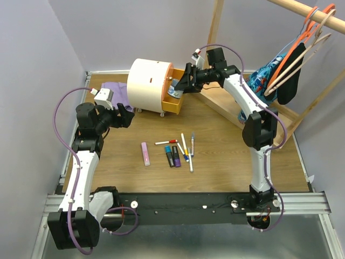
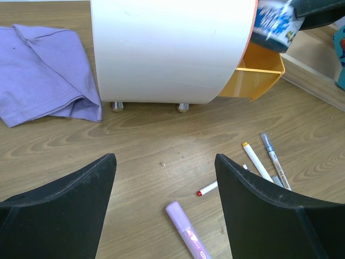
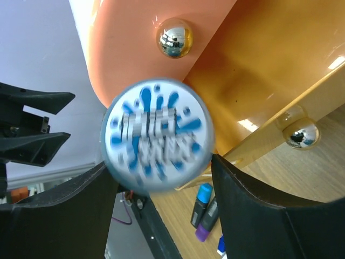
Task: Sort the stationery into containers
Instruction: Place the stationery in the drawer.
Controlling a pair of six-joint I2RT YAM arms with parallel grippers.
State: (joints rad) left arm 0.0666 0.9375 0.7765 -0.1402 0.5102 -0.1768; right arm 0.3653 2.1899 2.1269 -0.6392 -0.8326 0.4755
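Note:
The cream-white round-topped chest stands at the back with its lower orange drawer pulled open. My right gripper hovers at the open drawer with its fingers apart. The grey round tin, with a blue print, is motion-blurred at its fingertips, over the drawer. My left gripper is open and empty, well above the table left of the chest. The pink bar, two stubby markers and thin white pens lie mid-table. No green clip is visible.
A purple cloth lies left of the chest. A wooden clothes rack with hangers and a dark garment stands at the right back, its wooden base beside the drawer. A closed upper drawer with a chrome knob sits above the open one.

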